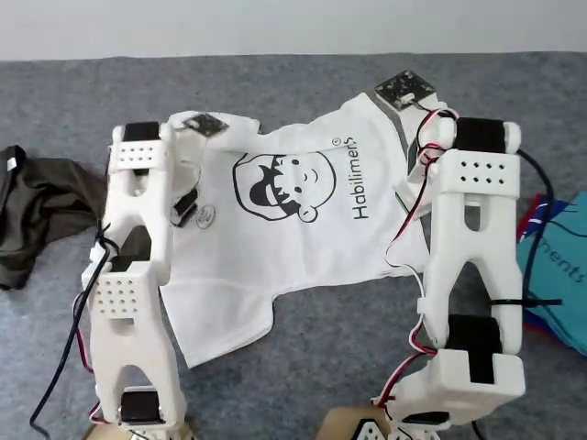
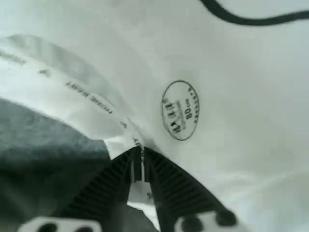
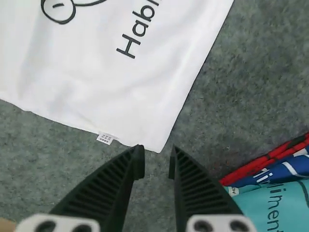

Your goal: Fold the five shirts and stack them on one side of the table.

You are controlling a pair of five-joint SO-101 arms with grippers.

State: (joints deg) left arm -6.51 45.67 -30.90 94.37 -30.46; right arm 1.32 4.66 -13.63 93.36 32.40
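The white shirt (image 1: 293,247) lies flat and face up on the grey table cover (image 1: 348,367), between my two arms. It has a black line drawing of a round face on the chest, lettering beside it, and a round stamp inside the neck. Its long axis runs left to right: the neck points left toward my left arm and the hem points right. One short sleeve sticks out toward the near side.

My left gripper (image 2: 140,154) is clenched on the white fabric at the collar edge. My right gripper (image 3: 155,162) is released, jaws slightly apart over bare cover, just beside a hem corner with a small tag.

A dark shirt (image 1: 37,211) lies crumpled far left, and a teal shirt (image 1: 559,266) lies at the right edge.
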